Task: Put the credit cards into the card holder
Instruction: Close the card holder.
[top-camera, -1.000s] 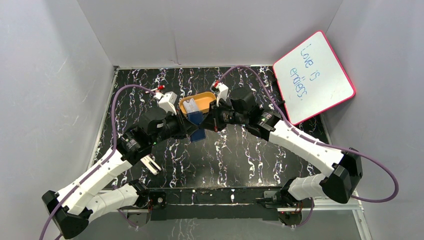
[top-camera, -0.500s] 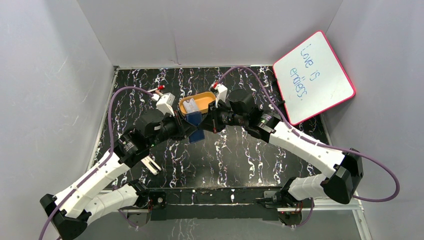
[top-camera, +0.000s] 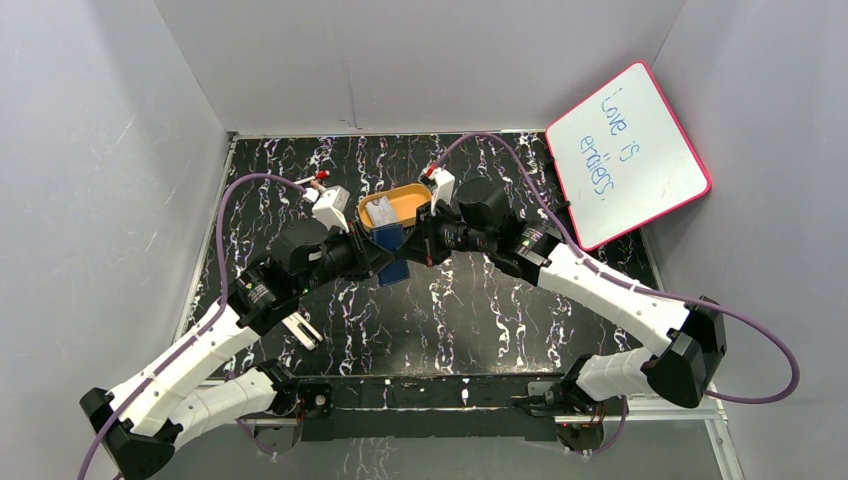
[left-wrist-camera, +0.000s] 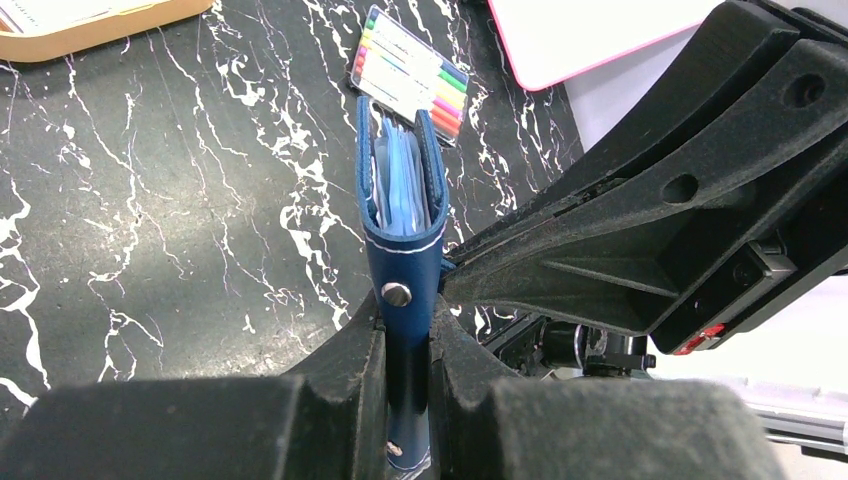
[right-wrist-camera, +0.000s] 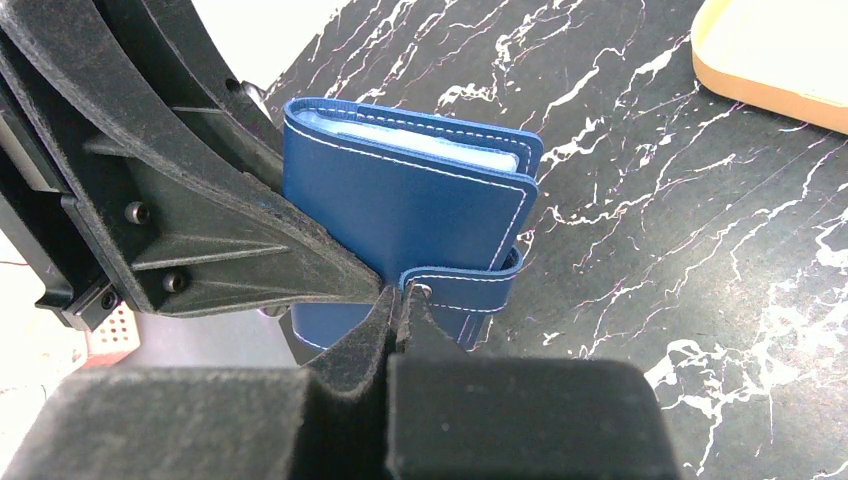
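The card holder (top-camera: 393, 252), a navy folding wallet, is held above the table between both arms. My left gripper (left-wrist-camera: 405, 335) is shut on its folded edge, and the snap stud shows just past the fingertips. The wallet (left-wrist-camera: 405, 260) gapes slightly at the far end, showing light blue inner slots (left-wrist-camera: 402, 190). My right gripper (right-wrist-camera: 397, 300) is shut on the snap tab (right-wrist-camera: 470, 290) of the card holder (right-wrist-camera: 400, 215). A pale credit card (top-camera: 380, 211) lies in the orange tray (top-camera: 412, 197).
The orange tray (right-wrist-camera: 770, 60) sits just behind the wallet. A striped pack of coloured markers (left-wrist-camera: 410, 72) lies on the marble table beyond it. A pink-framed whiteboard (top-camera: 628, 155) leans at the back right. A small pale item (top-camera: 300, 330) lies beside the left arm.
The left arm shifted slightly to the left early in the second, then held still. Both grips on the wallet are unchanged.
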